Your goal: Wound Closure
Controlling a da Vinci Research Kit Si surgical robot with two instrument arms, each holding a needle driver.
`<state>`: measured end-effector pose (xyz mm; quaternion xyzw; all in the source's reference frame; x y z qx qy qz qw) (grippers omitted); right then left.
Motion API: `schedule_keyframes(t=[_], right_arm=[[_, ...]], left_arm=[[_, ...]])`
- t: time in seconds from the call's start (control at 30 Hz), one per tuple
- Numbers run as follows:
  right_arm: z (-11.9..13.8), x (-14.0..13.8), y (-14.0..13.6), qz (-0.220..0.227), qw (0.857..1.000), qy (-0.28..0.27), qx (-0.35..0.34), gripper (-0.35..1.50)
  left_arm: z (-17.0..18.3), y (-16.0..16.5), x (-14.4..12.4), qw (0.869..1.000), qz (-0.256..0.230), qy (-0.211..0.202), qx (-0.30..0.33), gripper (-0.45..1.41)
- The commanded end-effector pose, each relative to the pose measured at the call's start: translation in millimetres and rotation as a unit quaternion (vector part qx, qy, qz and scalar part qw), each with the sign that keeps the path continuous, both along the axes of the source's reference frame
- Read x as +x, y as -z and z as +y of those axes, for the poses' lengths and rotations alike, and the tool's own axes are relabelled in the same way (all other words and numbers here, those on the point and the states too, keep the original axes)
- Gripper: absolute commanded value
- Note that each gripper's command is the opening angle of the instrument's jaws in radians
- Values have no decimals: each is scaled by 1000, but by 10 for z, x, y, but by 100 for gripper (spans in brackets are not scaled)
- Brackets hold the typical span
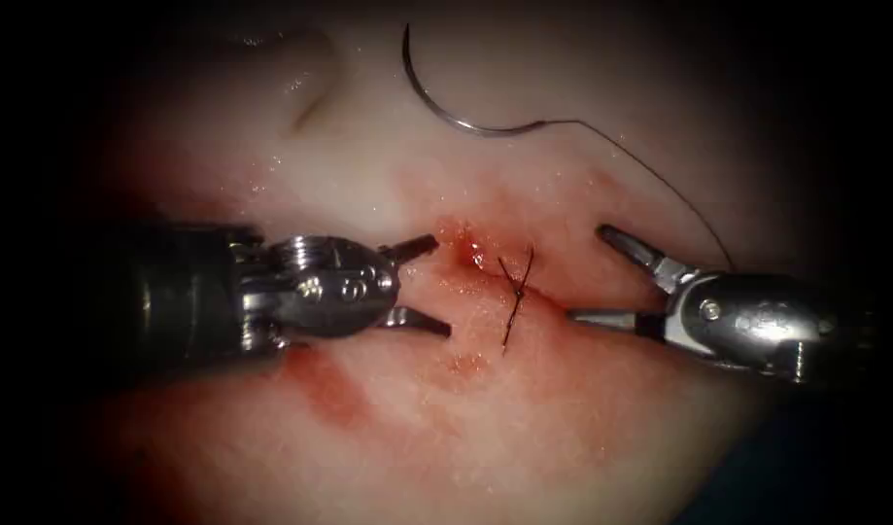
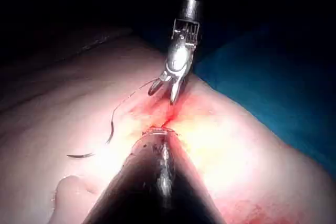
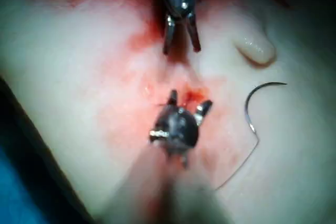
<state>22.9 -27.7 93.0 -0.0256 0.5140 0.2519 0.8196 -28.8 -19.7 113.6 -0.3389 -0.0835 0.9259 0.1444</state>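
The left tool (image 1: 422, 287) sits on the left side of the cut (image 1: 485, 272) with its two jaws spread wide. It holds nothing. The right tool (image 1: 601, 277) sits on the right side of the cut, and its jaws are spread wide too. It also holds nothing. Both tips point in at the cut from each side and stay just beside it.

Between the two tools there is a small dark stitch (image 1: 516, 292) tied across the cut, with two short ends of thread sticking up from it. Red fluid (image 1: 465, 253) lies wet on the tissue (image 1: 524, 428) around the cut, and a red patch (image 1: 329, 389) stains the near left.

The needle (image 1: 436, 92) is not in the tissue. It lies flat on top of the tissue at the far side, well away from both tools. Its long thread (image 1: 660, 175) runs from the needle's end toward the right tool and goes behind it.

My guess is that one stitch is done and the work is between stitches, since no tool has the needle. For another stitch, a tool would need to reach to the far side and pick the needle up, gripping it on its curve and not at the sharp tip.
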Motion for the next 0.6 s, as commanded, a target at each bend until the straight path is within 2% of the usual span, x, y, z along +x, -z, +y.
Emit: schedule_keyframes(t=[0.03, 0.23, 0.4, 0.6], right_arm=[[-2, -3, -2, 5, 1000, 2, 6, 124], [-2, -22, 9, 7, 1000, 23, 18, 123], [-8, -22, 25, 14, 998, 51, 33, 96], [-5, -16, 42, 21, 997, 57, 44, 91]], left_arm=[[2, -7, -5, 1000, -27, 5, -5, 61], [16, -13, 5, 992, -127, 9, -16, 59], [23, -16, 19, 977, -214, -1, -9, 56], [25, -14, 27, 971, -239, -24, -8, 57]])
